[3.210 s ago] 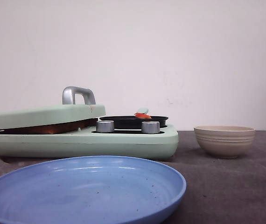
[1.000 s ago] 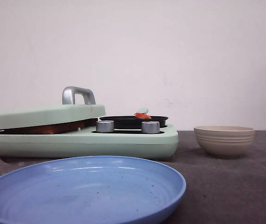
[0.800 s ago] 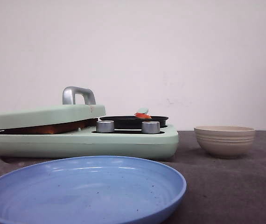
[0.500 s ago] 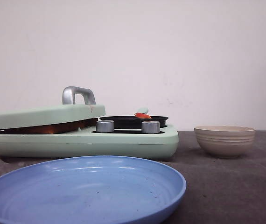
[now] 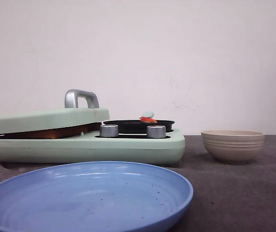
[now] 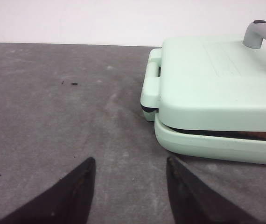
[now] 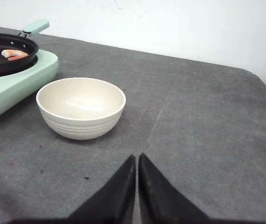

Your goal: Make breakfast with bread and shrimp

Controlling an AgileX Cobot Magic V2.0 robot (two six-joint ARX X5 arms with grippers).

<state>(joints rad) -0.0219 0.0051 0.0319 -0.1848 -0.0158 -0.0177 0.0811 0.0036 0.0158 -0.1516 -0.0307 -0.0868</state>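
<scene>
The left tool, fingers apart, is nearer the bread under the lid, at two o'clock.

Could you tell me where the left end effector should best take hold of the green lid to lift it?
Grip the lid by its silver arched handle, coming from above. The handle stands upright on top with an open gap under its arch for a finger, while the lid itself looks too broad and flat to pinch. The left end effector is open.
</scene>
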